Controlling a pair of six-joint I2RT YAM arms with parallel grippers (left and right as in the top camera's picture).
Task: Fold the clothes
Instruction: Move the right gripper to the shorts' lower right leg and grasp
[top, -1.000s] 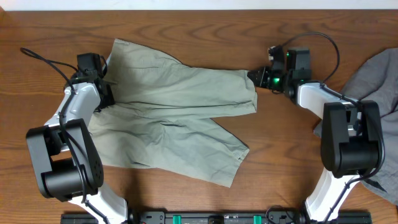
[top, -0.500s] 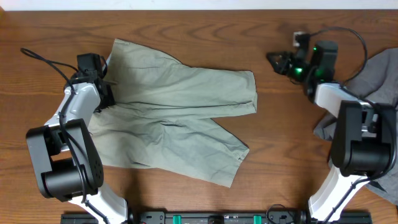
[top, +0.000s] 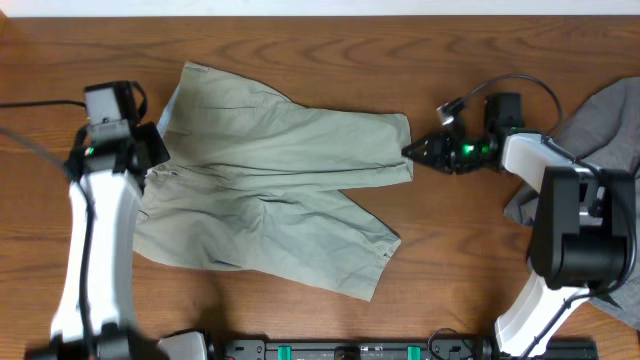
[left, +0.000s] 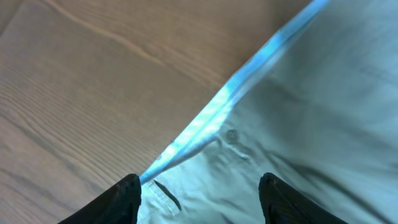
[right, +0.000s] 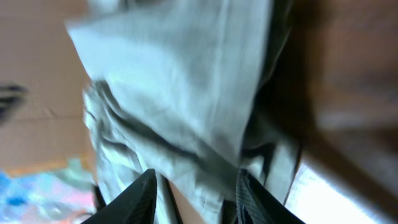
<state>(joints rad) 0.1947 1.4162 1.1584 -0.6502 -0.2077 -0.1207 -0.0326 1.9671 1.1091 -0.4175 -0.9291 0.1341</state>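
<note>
The khaki-green shorts (top: 290, 180) lie spread flat mid-table, waistband to the left and legs to the right. My left gripper (top: 148, 150) hovers at the waistband edge. In the left wrist view its jaws (left: 199, 186) stand open over the button (left: 232, 134) and a belt loop (left: 163, 191), with nothing gripped. My right gripper (top: 412, 152) points at the upper leg's hem. Its jaws (right: 196, 180) are open, with blurred shorts fabric (right: 186, 81) in front of and between them. A darker grey garment (top: 610, 120) lies crumpled at the right edge.
Bare wooden tabletop (top: 450, 260) surrounds the shorts. The right arm's elbow hangs partly over the grey garment. Cables (top: 520, 85) loop behind the right wrist. A black rail (top: 330, 350) runs along the front edge.
The left gripper has opened and let go of the waistband, and its arm has lifted and shifted left. The right gripper swung away up-right, then came back to the leg hem and opened.
</note>
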